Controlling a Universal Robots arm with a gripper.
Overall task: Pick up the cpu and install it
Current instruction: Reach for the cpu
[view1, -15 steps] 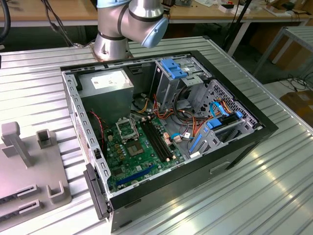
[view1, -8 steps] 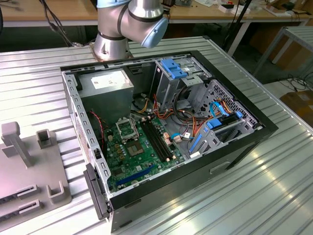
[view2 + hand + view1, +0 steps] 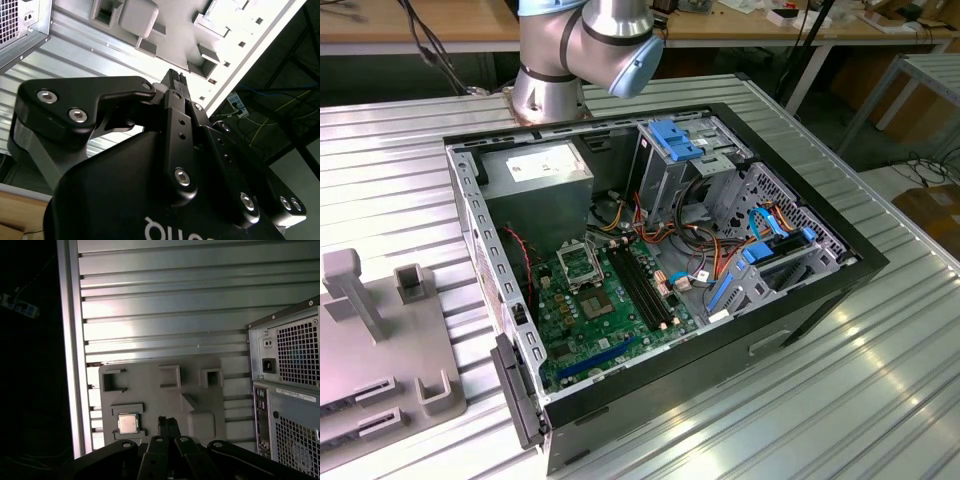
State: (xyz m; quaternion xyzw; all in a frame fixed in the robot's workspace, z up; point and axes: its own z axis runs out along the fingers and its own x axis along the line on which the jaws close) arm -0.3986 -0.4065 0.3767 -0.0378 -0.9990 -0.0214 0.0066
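Note:
The cpu (image 3: 127,423), a small square chip with a silver-grey top, lies flat in a low holder on the grey fixture plate (image 3: 160,395). In the first wrist view my gripper (image 3: 167,421) hangs well above the plate and a short way to one side of the chip, its two black fingers pressed together with nothing between them. The second wrist view also has the gripper (image 3: 175,76) shut, with the plate (image 3: 170,30) beyond it. On the green motherboard in the open computer case (image 3: 820,285) sits the silver metal socket frame (image 3: 578,263).
The case lies on its side on a ribbed metal table (image 3: 880,400), with the fixture plate (image 3: 370,350) at the exterior view's left. Inside are a grey power supply box (image 3: 535,175), drive cages and loose cables. The arm's base (image 3: 555,85) stands behind the case.

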